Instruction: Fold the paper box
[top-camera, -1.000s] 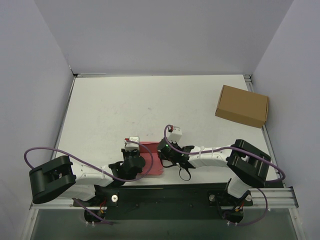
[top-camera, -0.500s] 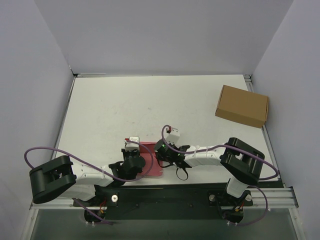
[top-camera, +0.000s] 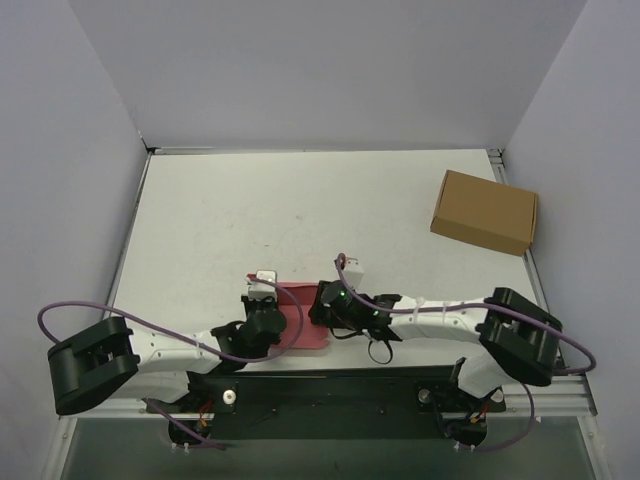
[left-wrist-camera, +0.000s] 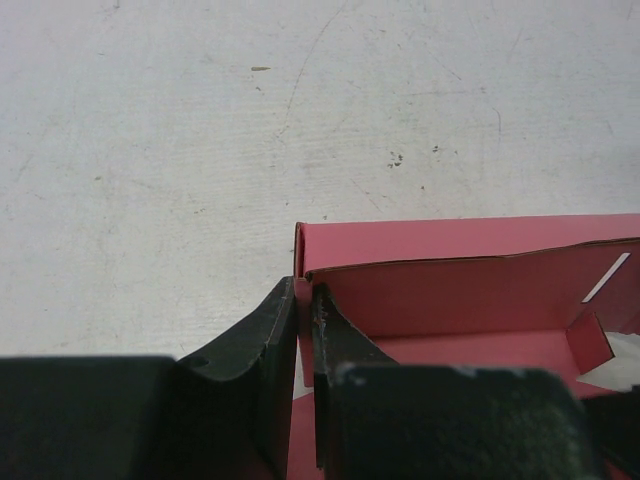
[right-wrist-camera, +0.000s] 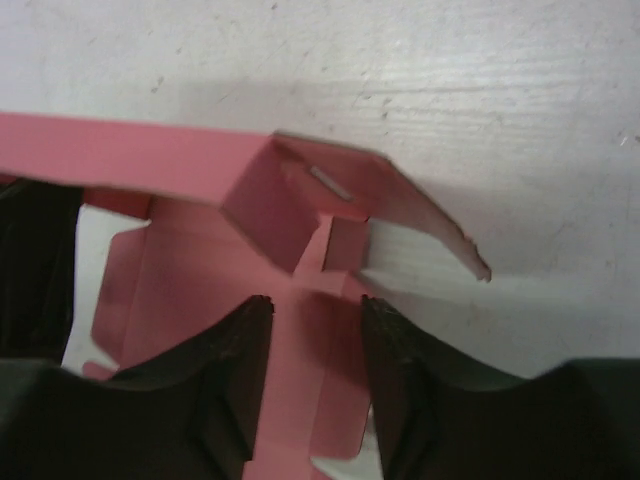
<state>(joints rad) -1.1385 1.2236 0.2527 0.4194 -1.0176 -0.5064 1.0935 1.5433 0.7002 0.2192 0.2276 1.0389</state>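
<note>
The paper box (top-camera: 303, 322) is a pink-red card sheet, partly folded, lying near the table's front edge between my two grippers. In the left wrist view one wall of the paper box (left-wrist-camera: 470, 285) stands upright, and my left gripper (left-wrist-camera: 303, 292) is shut on its left end flap. My left gripper (top-camera: 266, 308) sits at the sheet's left side in the top view. My right gripper (right-wrist-camera: 316, 305) hovers open over the flat part of the paper box (right-wrist-camera: 190, 275), just short of a raised corner with a slot. Nothing sits between its fingers. In the top view the right gripper (top-camera: 322, 303) is at the sheet's right edge.
A larger brown cardboard box (top-camera: 485, 212) lies at the table's right edge, far from both arms. White walls enclose the table on three sides. The arms' black base rail (top-camera: 330, 388) runs along the near edge.
My right gripper has opened from shut and its elbow has shifted right and toward the near edge. The left gripper keeps its hold on the flap; its elbow has shifted slightly left.
</note>
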